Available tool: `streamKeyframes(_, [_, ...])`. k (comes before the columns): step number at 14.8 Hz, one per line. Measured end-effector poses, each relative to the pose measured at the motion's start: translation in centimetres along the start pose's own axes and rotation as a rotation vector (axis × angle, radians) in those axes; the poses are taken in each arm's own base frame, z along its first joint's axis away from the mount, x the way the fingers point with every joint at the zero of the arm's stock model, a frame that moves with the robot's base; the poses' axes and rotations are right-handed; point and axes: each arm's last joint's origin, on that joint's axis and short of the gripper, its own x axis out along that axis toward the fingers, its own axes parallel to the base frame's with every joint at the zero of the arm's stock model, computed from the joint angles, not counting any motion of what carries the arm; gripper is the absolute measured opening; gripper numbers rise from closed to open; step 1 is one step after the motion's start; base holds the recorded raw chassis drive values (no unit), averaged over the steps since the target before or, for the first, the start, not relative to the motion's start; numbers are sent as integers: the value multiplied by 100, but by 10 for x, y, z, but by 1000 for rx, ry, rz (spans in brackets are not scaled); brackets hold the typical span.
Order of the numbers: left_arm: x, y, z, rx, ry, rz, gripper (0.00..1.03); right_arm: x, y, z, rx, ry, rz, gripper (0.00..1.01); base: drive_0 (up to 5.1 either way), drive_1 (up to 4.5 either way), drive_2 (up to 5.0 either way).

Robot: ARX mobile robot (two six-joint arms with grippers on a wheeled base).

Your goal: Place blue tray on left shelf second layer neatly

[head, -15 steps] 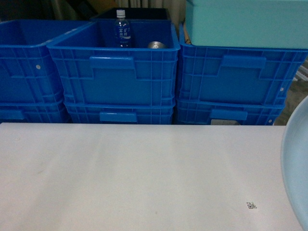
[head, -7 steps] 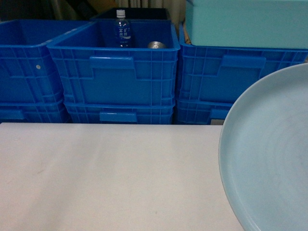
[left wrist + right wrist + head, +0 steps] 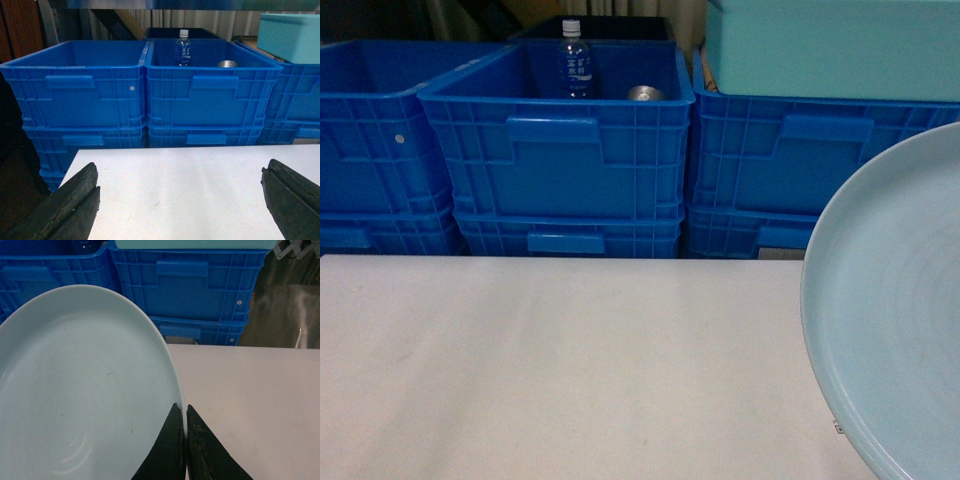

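Observation:
The pale blue tray [image 3: 890, 310] fills the right side of the head view, held up over the white table [image 3: 570, 360]. In the right wrist view the blue tray [image 3: 85, 385] spreads to the left, and my right gripper [image 3: 186, 407] is shut on its rim, one finger on each side. My left gripper [image 3: 181, 167] is open over the table with nothing between its fingers [image 3: 75, 200]. Steel brackets of the shelf show behind the crates at the upper right of the right wrist view.
Stacked dark-blue crates [image 3: 555, 150] stand right behind the table's far edge. The middle crate holds a water bottle [image 3: 574, 62] and a metal can [image 3: 644, 94]. A teal box [image 3: 830, 45] sits on the right stack. Bare floor [image 3: 285, 310] lies right of the crates.
The tray swung in from the right edge of the head view to cover its right side, then eased back slightly to the right.

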Motion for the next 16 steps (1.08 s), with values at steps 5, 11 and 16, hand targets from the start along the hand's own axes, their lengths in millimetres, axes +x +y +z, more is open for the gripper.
streamKeyframes(5, [0,0,0,0,0,0,98,0,0,0,1,0,2,2,0,0,0])
streamKeyframes(11, [0,0,0,0,0,0,98,0,0,0,1,0,2,2,-11,-11,-11])
streamKeyframes(16, [0,0,0,0,0,2,98,0,0,-1,2,3,8,2,243,-614,-275])
